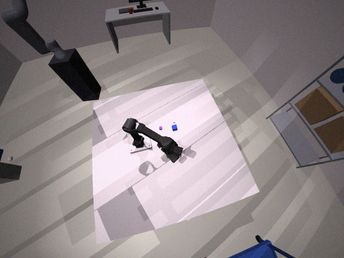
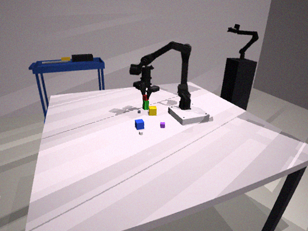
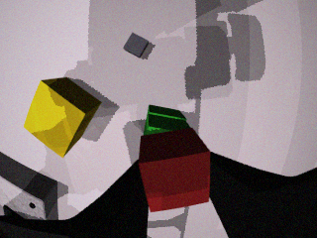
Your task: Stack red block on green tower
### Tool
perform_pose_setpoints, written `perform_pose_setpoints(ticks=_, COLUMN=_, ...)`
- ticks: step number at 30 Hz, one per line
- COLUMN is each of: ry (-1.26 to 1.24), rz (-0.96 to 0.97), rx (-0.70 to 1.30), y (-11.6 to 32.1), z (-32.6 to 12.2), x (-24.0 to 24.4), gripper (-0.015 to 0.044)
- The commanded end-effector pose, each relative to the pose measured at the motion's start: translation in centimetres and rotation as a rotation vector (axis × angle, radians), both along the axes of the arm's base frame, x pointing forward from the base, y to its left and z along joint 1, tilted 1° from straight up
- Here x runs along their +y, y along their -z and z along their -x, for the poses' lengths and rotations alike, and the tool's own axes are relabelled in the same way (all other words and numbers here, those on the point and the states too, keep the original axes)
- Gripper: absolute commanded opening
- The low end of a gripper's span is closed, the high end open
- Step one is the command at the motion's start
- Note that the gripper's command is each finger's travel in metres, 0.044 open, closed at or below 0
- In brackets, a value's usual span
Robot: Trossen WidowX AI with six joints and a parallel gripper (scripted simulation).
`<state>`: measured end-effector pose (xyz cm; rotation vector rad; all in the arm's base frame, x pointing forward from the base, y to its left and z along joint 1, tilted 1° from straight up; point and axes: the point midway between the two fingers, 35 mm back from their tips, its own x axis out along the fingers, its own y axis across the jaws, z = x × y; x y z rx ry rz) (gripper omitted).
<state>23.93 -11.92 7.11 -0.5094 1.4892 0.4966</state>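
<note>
Red block is clamped in the hand, sitting right over the green tower and looking in line with it in the wrist view, so it is about ready to be set down and released, but nudging sideways now risks tipping it off or toppling the tower toward the yellow cube.

Yellow block just beside the green tower — blue block farther off.
</note>
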Motion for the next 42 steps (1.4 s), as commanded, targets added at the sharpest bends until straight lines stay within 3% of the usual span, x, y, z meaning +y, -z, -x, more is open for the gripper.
perform_pose_setpoints(ticks=1, ry=-0.005, rz=-0.002, rx=0.003, y=0.52, z=0.08, x=0.04, gripper=0.0000)
perform_pose_setpoints(ticks=36, ry=-0.005, rz=-0.002, rx=0.003, y=-0.05, z=0.07, x=0.02, gripper=0.0000)
perform_pose_setpoints(ticks=42, ry=0.000, rz=-0.003, rx=0.007, y=0.52, z=0.15, x=0.07, gripper=0.0157)
